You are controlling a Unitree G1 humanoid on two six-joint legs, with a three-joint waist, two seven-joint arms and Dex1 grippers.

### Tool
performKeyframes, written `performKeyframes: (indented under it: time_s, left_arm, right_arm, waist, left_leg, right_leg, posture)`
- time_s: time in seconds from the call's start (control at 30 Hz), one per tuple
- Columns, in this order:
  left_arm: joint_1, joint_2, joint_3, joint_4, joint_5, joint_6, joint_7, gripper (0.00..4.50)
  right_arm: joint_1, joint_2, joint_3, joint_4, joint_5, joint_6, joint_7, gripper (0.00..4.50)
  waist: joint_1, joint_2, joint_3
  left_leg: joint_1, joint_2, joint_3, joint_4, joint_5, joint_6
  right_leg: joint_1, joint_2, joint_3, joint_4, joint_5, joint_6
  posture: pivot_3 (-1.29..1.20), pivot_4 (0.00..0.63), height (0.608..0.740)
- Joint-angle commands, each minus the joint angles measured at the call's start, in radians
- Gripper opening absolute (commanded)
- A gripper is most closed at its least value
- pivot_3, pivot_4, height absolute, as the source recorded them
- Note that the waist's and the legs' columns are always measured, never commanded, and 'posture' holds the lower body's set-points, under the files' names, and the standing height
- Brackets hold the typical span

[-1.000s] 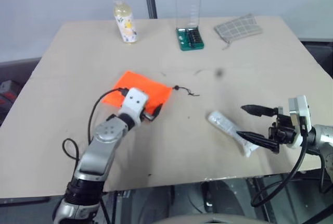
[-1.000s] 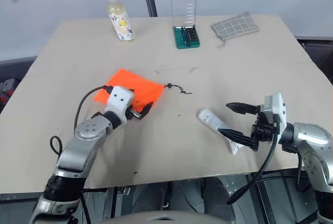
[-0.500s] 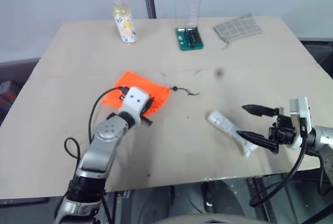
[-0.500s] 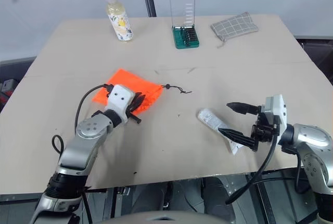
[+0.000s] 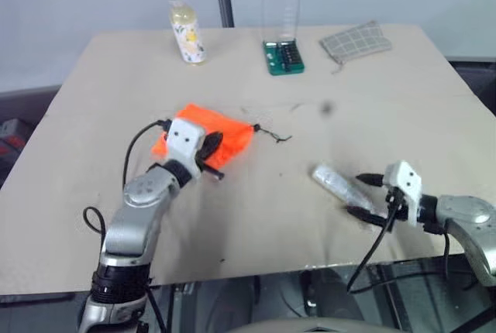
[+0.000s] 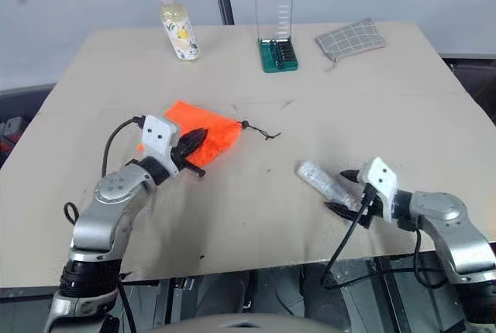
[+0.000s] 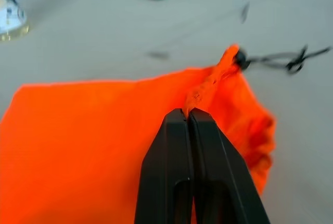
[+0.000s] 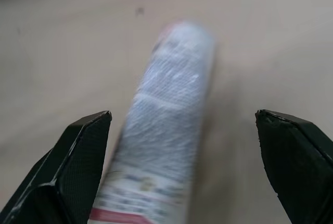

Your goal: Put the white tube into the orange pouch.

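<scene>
Both grippers are low over the wooden table, one at each task object. On the left side, the left gripper has its two black fingers pressed flat together, and a thin fold of orange fabric is pinched between their tips. This fold belongs to the orange pouch, close to its gathered mouth, where the dark cord with its bead comes out and lies on the table. The pouch is crumpled near the middle of the table, and the pinched part seems a little raised from the surface, though I cannot be sure from these views.

On the right side, the right gripper has its fingers spread wide, one on each side of the white tube. The tube lies flat on the table near the front edge, pointing diagonally, and in the wrist view it runs between the two fingers without touching them. Whether the lower fingertip touches the table is not clear.

At the far edge of the table stand a yellowish bottle with a white cap, a green tool case with a clear lid standing up, and a grey checked pouch.
</scene>
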Motion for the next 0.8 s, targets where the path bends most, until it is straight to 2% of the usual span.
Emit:
performKeyframes:
  time_s: [0.03, 0.13, 0.2, 0.3, 0.37, 0.4, 0.6, 0.8]
  left_arm:
    - [0.014, -0.006, 0.038, -0.087, -0.059, 0.024, -0.008, 0.08]
    - [0.013, 0.001, 0.052, -0.089, -0.082, 0.037, -0.009, 0.00]
    - [0.010, 0.000, 0.062, -0.088, -0.101, 0.043, -0.012, 0.00]
    - [0.012, 0.000, 0.074, -0.092, -0.135, 0.054, -0.024, 0.00]
    - [0.017, 0.005, 0.075, -0.095, -0.147, 0.057, -0.032, 0.00]
    - [0.020, 0.007, 0.075, -0.097, -0.152, 0.059, -0.035, 0.00]
    - [0.029, 0.010, 0.076, -0.118, -0.200, 0.082, -0.063, 0.00]
    - [0.025, 0.006, 0.065, -0.136, -0.216, 0.100, -0.057, 0.00]
  right_arm:
    - [0.014, -0.040, 0.008, -0.011, -0.026, 0.053, -0.013, 4.50]
    - [0.018, -0.060, 0.022, 0.001, -0.064, 0.056, -0.022, 3.67]
    - [0.018, -0.061, 0.023, 0.004, -0.066, 0.043, -0.019, 2.95]
    - [0.011, -0.053, 0.016, -0.003, -0.058, 0.032, -0.018, 1.44]
    - [0.005, -0.049, 0.015, -0.008, -0.054, 0.022, -0.015, 0.59]
    - [-0.005, -0.043, 0.014, -0.011, -0.050, 0.013, -0.016, 0.36]
    - [-0.132, 0.007, 0.054, -0.059, -0.053, 0.040, -0.051, 0.26]
    - [-0.352, 0.146, 0.213, -0.033, -0.089, 0.132, -0.098, 0.26]
  waist:
    - [0.000, 0.000, 0.000]
    - [0.000, -0.001, -0.001]
    - [0.000, -0.001, -0.001]
    - [-0.001, -0.002, -0.001]
    - [-0.002, -0.003, -0.002]
    - [-0.005, -0.003, -0.002]
    - [-0.010, -0.003, -0.002]
    - [-0.007, -0.003, -0.001]
  left_leg:
    - [0.000, 0.000, 0.000, 0.000, 0.000, 0.000]
    - [0.000, 0.000, 0.000, 0.000, 0.000, 0.000]
    - [0.000, 0.000, 0.000, 0.000, 0.000, 0.000]
    - [0.001, 0.000, -0.001, 0.001, 0.000, 0.000]
    - [0.001, 0.000, 0.000, 0.001, 0.000, 0.000]
    - [0.001, 0.000, 0.000, 0.001, 0.000, 0.000]
    - [0.001, 0.000, 0.000, 0.001, 0.000, 0.000]
    - [0.001, 0.000, -0.002, 0.001, 0.000, 0.000]
  right_leg:
    - [0.000, 0.000, 0.000, 0.000, 0.000, 0.000]
    - [0.000, 0.000, 0.000, 0.000, 0.000, 0.000]
    - [0.000, 0.000, 0.000, 0.000, 0.000, 0.000]
    - [0.001, 0.001, -0.001, 0.000, -0.001, 0.001]
    - [0.001, 0.001, -0.001, 0.000, 0.000, 0.001]
    - [0.001, 0.001, -0.001, 0.000, 0.000, 0.001]
    - [0.001, 0.001, 0.000, 0.001, 0.000, 0.000]
    - [0.000, 0.002, -0.001, 0.001, 0.000, 0.000]
  posture:
    - [0.00, 0.150, 0.740]
    - [0.00, 0.150, 0.740]
    - [0.00, 0.150, 0.740]
    - [0.00, 0.150, 0.740]
    - [0.00, 0.150, 0.740]
    - [0.00, 0.150, 0.740]
    - [0.00, 0.150, 0.740]
    - [0.00, 0.150, 0.740]
